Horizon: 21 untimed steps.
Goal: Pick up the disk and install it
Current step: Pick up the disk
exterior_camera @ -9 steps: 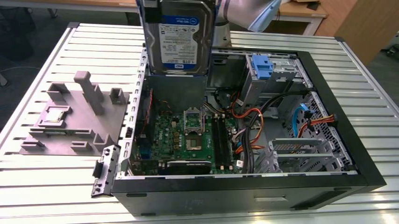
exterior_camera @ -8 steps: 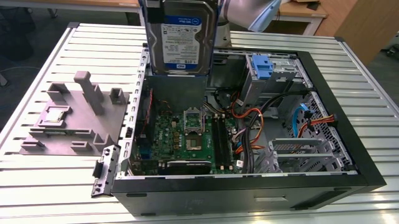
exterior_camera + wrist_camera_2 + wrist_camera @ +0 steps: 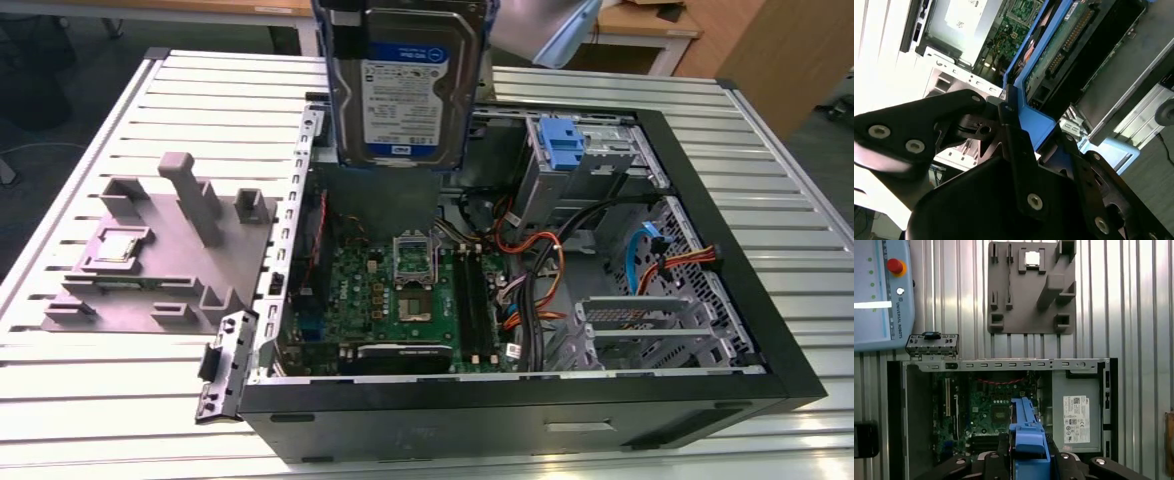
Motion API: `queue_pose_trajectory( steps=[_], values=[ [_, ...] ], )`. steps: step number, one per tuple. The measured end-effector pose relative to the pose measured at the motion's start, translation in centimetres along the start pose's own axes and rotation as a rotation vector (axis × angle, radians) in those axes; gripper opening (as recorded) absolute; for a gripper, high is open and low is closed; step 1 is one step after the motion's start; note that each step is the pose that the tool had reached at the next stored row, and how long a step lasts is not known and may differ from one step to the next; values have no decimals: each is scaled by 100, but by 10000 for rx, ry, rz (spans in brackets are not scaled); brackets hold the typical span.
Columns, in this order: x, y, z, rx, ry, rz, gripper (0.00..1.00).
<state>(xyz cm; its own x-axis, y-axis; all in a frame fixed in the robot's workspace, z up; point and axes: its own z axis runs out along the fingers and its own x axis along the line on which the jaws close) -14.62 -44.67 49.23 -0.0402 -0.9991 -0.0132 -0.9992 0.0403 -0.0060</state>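
Case (image 3: 534, 405): we see it open on the slatted bench (image 3: 107, 400).
Motherboard (image 3: 387, 290): green, inside the case.
Fixture (image 3: 147, 265): grey, just beside the case.
Pendant (image 3: 879, 295): lying on the bench.

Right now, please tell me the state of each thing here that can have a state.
disk: held upright above the case, not yet installed.
gripper: shut on the disk's blue bracket.
computer case: lying on its side, open on top.
grey holder: one chip seated in it.

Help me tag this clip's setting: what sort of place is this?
Likely a robotics lab bench: open computer case on a slatted metal table, teach pendant nearby, the hand holding the disk.
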Motion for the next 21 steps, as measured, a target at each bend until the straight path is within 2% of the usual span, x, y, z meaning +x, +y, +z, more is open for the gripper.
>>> queue_pose_trajectory(
  steps=[3,5,14,21],
  values=[
    [4,-119,7,-3,0,-2,37],
    [4,-163,12,-3,0,-1,37],
    [67,-214,42,-2,-2,-1,37],
    [64,-355,59,-3,-1,-1,37]
  ],
)
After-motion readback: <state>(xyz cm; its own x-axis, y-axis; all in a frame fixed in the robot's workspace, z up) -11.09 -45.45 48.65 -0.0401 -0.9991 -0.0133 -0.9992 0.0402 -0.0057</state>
